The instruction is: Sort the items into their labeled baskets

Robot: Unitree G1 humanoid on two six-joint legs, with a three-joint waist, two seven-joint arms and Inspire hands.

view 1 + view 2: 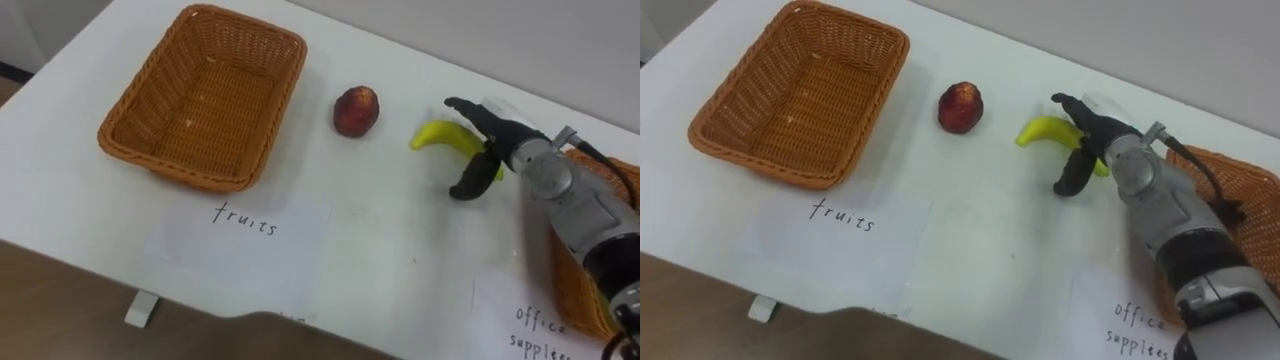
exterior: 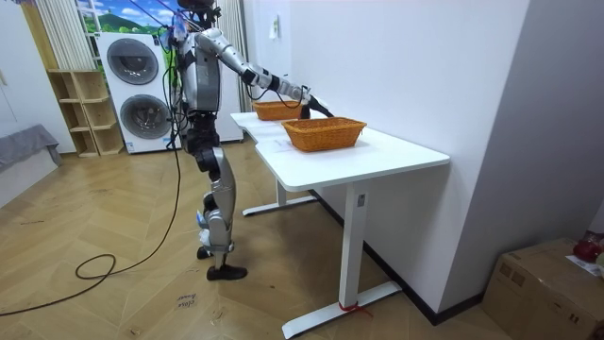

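A yellow banana (image 1: 438, 135) lies on the white table (image 1: 400, 250), right of a red peach (image 1: 356, 110). My right hand (image 1: 505, 140) reaches in from the right and is open, with straight fingers over the banana's right end and the thumb hanging on its near side. The empty wicker fruit basket (image 1: 130, 140) stands at the far left, above a paper label reading "fruits" (image 1: 243, 220). The office supplies basket (image 1: 1230, 175) sits at the right edge, partly behind my arm. In the room view I stand at the table's long front side with my right arm stretched over it.
A second paper label (image 1: 535, 325) lies in front of the right basket. The table's near edge (image 1: 90, 270) runs across the lower left, with wooden floor below. The wall borders the table's far side.
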